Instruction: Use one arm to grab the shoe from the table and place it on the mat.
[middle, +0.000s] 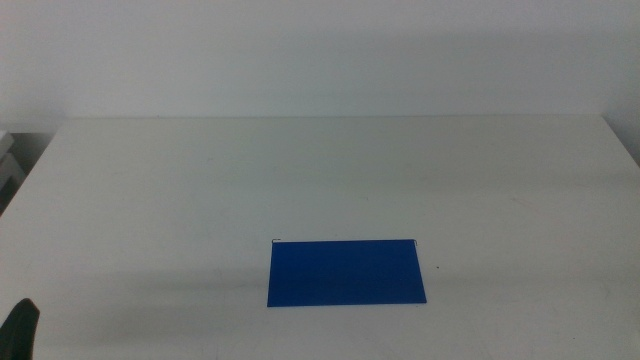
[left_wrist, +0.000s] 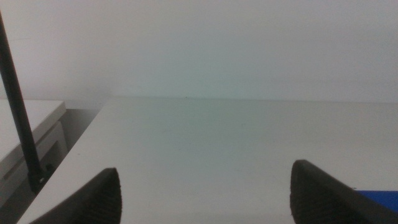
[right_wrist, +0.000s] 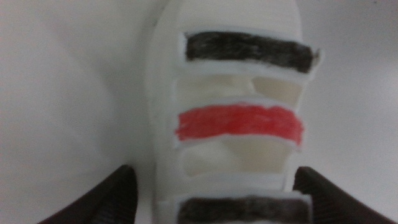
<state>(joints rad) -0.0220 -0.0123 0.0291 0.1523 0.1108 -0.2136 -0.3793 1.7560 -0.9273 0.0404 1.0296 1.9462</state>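
- The shoe (right_wrist: 233, 118), white with a dark, a red and a dark strap, shows only in the right wrist view, lying on the white bench (middle: 330, 180). It does not appear in the middle view, so its place relative to the mat cannot be told.
- The right hand (right_wrist: 214, 199) hangs right over the shoe, jaws spread wide, one on each side of the sole and not yet touching it. To my eye it is lined up across the shoe's width so that a squeeze would catch both sides.
- The mat (middle: 346, 272), a flat dark-blue rectangle, lies bare on the near middle of the bench, ready to take the shoe.
- The left hand (left_wrist: 205, 196) waits raised, to the left of the mat and near the bench's front edge, its jaws spread and holding nothing, probably parked out of the way. A corner of the mat shows beside one jaw.
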